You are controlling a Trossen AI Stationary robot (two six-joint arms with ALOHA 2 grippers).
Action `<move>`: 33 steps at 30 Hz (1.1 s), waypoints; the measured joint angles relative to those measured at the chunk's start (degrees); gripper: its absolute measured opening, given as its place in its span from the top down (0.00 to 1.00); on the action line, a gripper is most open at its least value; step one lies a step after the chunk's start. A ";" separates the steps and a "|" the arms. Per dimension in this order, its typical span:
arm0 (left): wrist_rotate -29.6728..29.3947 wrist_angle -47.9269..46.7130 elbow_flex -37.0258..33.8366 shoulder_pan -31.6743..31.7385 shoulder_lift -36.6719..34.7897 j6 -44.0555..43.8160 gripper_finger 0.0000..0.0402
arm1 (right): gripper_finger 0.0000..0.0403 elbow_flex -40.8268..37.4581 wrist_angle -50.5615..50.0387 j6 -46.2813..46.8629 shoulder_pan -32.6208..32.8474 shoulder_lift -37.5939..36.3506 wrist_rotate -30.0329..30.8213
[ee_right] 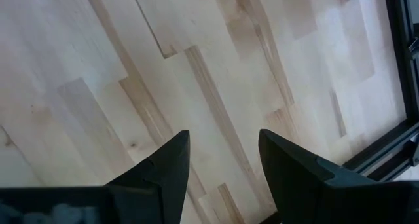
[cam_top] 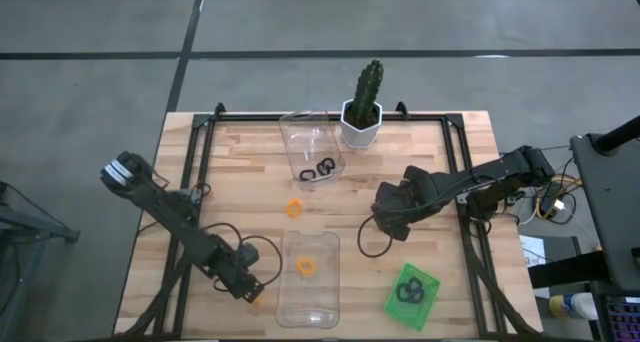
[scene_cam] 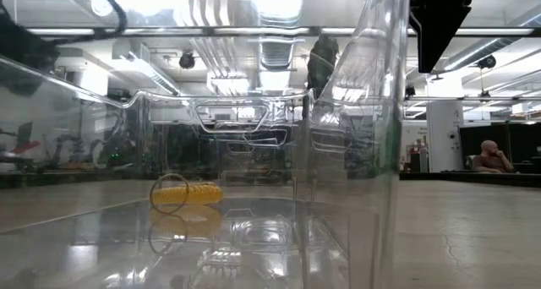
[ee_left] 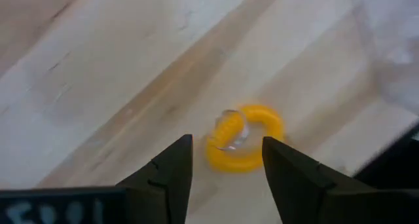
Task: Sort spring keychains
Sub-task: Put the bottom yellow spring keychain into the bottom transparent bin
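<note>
Seen from above: a wooden table (cam_top: 240,172) with two dark robot arms. Near the front edge, a clear tray (cam_top: 308,304) holding one orange spring keychain (cam_top: 306,267). Just beside that tray's near left corner, the left gripper (cam_top: 253,287); in the left wrist view, fingers (ee_left: 173,168) parted and empty, the orange loop lying beyond the tips rather than between them. A second orange keychain (cam_top: 294,208) loose on bare wood between the two clear trays. At the back, another clear tray (cam_top: 308,132) with black keychains (cam_top: 317,170) at its near end, next to a potted cactus (cam_top: 364,104). On the right near the front, a flat green tray (cam_top: 413,294) with more black keychains (cam_top: 409,290). Mid-table on the right, the right gripper (cam_top: 385,225), parted and empty over bare wood.

Risks from here, as judgement only: closing on the tiny springy loop off-centre could flick it away across the table. Nudging the light clear tray's wall could shift it and its contents. A weak pinch could drop the loop into the wrong tray.
</note>
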 joint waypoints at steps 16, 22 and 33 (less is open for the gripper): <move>3.08 -1.90 3.07 -0.24 7.88 6.50 0.70 | 0.56 0.00 0.52 -0.03 -0.02 0.00 -0.42; 2.29 -5.90 2.86 -0.30 6.55 7.77 0.96 | 0.56 0.00 1.15 -0.02 -0.02 0.00 -0.42; -2.78 -18.78 10.73 -0.18 -0.49 7.64 0.99 | 0.56 0.00 1.29 0.68 -0.02 0.00 -0.42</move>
